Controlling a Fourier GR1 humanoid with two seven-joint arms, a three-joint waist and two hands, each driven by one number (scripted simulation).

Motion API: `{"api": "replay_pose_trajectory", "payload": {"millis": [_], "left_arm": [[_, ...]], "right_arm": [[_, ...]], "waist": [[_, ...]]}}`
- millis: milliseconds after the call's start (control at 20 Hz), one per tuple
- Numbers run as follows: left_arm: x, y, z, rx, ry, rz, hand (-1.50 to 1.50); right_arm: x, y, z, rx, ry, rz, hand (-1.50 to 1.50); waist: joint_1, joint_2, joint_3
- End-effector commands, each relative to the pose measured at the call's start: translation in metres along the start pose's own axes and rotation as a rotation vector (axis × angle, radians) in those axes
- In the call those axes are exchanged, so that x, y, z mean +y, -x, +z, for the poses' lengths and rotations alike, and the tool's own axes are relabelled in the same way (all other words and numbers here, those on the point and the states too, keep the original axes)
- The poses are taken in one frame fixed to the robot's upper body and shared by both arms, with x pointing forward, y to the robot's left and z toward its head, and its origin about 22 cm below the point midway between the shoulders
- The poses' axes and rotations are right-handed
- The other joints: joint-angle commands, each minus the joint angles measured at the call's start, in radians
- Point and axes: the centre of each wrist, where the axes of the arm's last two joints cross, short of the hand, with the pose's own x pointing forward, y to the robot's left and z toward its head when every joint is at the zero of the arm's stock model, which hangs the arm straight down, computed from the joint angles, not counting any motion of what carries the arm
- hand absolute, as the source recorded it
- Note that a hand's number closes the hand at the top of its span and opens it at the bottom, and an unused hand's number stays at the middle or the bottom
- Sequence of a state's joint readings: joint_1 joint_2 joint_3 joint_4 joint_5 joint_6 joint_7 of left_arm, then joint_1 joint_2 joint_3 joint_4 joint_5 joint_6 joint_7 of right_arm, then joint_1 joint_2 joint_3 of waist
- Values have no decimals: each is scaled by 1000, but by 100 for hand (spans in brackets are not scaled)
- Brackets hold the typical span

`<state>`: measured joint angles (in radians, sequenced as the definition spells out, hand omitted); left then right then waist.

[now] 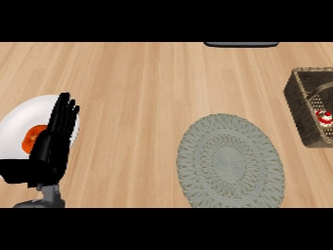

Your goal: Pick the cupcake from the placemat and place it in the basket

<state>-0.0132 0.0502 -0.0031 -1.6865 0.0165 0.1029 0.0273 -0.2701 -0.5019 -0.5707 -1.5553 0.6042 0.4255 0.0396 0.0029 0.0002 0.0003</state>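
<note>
The cupcake (325,118) is already lying inside the basket (299,108), and the placemat (230,161) is bare. The left hand (52,139) is resting open, fingers straight. Nothing seems left to do.

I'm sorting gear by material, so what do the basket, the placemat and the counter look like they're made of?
Basket: dark brown wicker, going by its woven walls. Placemat: grey-green woven fibre or crochet, shown by its ringed lacy pattern, matte. Counter: light wood or wood-look laminate, with plank grain.
</note>
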Motion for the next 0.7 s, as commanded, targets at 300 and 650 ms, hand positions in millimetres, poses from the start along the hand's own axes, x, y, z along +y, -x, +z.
{"api": "replay_pose_trajectory", "payload": {"millis": [300, 650], "left_arm": [[-12, -1, -6, -2, -2, 6, 0], [-5, -9, -6, -11, -1, 8, 0]], "right_arm": [[8, -6, 11, -105, 167, -159, -150], [-81, -2, 13, -70, 337, -150, -150]], "waist": [[-5, -1, 0], [-8, -1, -1]]}}
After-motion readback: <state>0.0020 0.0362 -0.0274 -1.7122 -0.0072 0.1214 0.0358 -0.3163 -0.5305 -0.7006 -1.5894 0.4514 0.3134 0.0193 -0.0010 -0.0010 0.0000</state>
